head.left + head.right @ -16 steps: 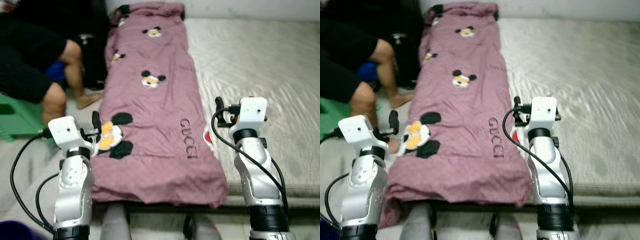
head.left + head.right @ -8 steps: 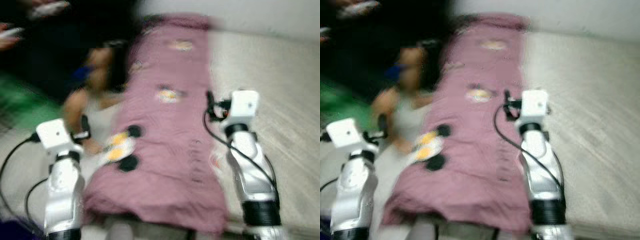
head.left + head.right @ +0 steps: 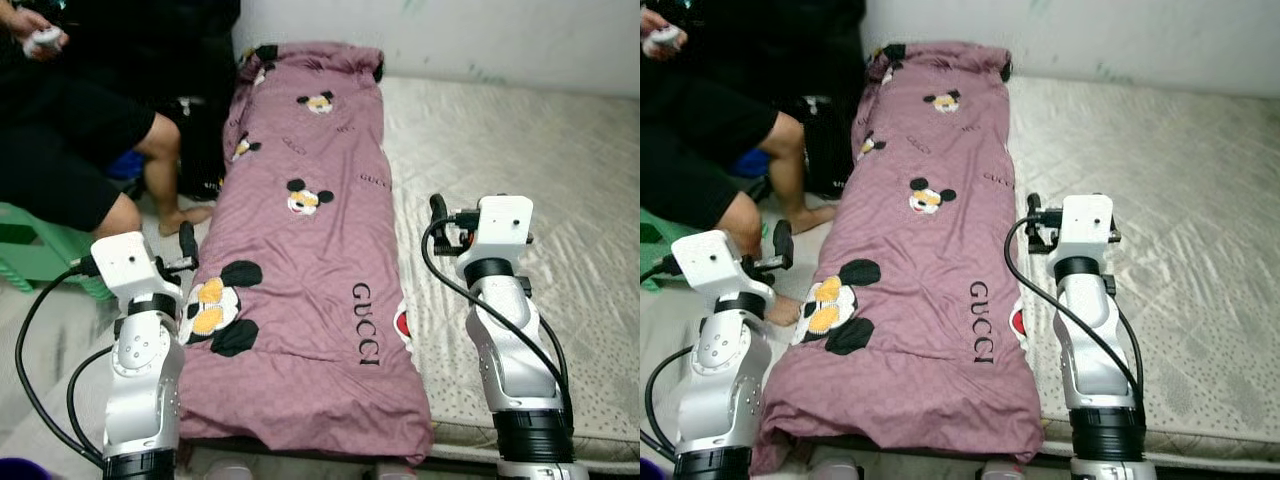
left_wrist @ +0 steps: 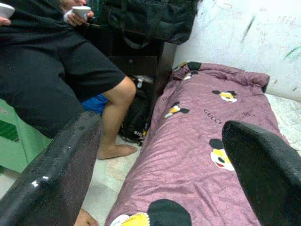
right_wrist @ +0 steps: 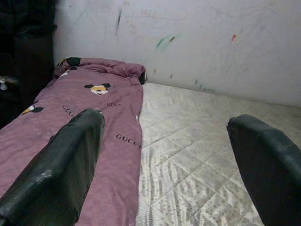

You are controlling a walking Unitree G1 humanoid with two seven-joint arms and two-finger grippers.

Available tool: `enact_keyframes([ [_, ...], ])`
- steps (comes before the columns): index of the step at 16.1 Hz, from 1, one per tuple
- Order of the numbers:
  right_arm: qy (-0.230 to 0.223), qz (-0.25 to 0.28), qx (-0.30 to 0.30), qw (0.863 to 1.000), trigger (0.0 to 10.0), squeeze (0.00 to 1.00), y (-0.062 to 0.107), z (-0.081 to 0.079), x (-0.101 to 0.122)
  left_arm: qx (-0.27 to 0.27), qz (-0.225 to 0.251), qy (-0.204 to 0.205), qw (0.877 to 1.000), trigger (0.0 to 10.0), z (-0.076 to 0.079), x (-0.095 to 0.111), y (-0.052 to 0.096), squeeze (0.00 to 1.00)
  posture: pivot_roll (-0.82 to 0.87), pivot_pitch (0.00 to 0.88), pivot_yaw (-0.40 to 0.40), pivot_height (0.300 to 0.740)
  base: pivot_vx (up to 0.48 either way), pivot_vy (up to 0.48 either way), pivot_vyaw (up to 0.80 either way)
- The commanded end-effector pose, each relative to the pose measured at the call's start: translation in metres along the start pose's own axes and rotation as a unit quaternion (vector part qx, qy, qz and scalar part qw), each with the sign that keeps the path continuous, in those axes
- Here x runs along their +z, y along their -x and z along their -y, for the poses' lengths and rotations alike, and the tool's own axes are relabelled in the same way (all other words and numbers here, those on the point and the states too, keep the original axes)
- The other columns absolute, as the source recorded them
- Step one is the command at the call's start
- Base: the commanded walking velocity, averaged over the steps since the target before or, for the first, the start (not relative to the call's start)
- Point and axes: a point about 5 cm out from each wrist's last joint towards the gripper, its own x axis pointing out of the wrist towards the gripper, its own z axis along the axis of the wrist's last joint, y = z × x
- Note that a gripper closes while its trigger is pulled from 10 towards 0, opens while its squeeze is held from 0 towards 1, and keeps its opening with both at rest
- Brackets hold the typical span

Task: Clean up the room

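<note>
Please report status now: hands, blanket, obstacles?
Left hand open, right hand open, both empty. Purple blanket flat along mattress edge. Seated person beside left arm.

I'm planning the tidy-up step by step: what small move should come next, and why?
Probably lower both grippers onto the near end of the purple blanket. It lies folded in a long strip along the mattress, and the left gripper and right gripper hover open at either side of it, holding nothing.

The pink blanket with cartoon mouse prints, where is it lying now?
The pink quilted blanket lies stretched along the left edge of the grey mattress, between both arms, with a seated person on its left.
</note>
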Motion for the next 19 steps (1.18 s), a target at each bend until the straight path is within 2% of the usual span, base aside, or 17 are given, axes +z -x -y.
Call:
enact_keyframes([
  [1,0.012,-0.015,-0.006,1.0,10.0,0.0,0.001,-0.001,-0.016,-0.024,-0.015,-0.019,0.999,10.0,0.009,-0.011,-0.003,0.0,-0.07,0.0,0.015,0.74,0.0,0.0,0.0],
  [2,0.028,-0.041,-0.008,0.999,10.0,0.0,0.006,-0.006,-0.039,-0.054,-0.035,-0.039,0.997,10.0,0.017,-0.026,-0.007,0.0,-0.08,0.0,0.029,0.74,0.0,0.0,0.0],
  [3,0.032,-0.048,-0.009,0.998,10.0,0.0,0.007,-0.008,-0.045,-0.056,-0.044,-0.039,0.997,10.0,0.017,-0.032,-0.008,0.0,-0.1,0.0,0.048,0.74,0.0,0.0,0.0],
  [6,0.025,-0.058,-0.029,0.998,10.0,0.0,0.004,-0.005,-0.048,-0.072,-0.062,-0.05,0.994,10.0,0.017,-0.039,-0.015,0.0,-0.14,0.0,0.099,0.74,0.0,0.0,-0.14],
  [9,0.032,-0.044,-0.022,0.998,10.0,0.0,0.003,-0.006,-0.049,-0.08,-0.035,-0.043,0.995,10.0,0.022,-0.031,-0.023,0.0,-0.14,0.0,0.088,0.74,0.0,0.0,0.0],
  [12,0.024,-0.035,-0.019,0.999,10.0,0.0,0.004,-0.005,-0.044,-0.074,-0.024,-0.048,0.996,10.0,0.022,-0.03,-0.021,0.0,-0.13,0.0,0.067,0.74,0.0,0.0,0.0],
  [17,0.011,-0.026,-0.032,0.999,10.0,0.0,-0.001,-0.008,-0.037,-0.085,-0.031,-0.053,0.995,10.0,0.019,-0.031,-0.013,0.0,-0.12,0.0,0.077,0.74,0.0,0.0,0.0],
  [19,0.003,-0.035,-0.041,0.999,10.0,0.0,0.002,-0.006,-0.039,-0.089,-0.033,-0.045,0.994,10.0,0.02,-0.029,-0.013,0.0,-0.11,0.0,0.064,0.74,0.0,0.0,-0.8],
])
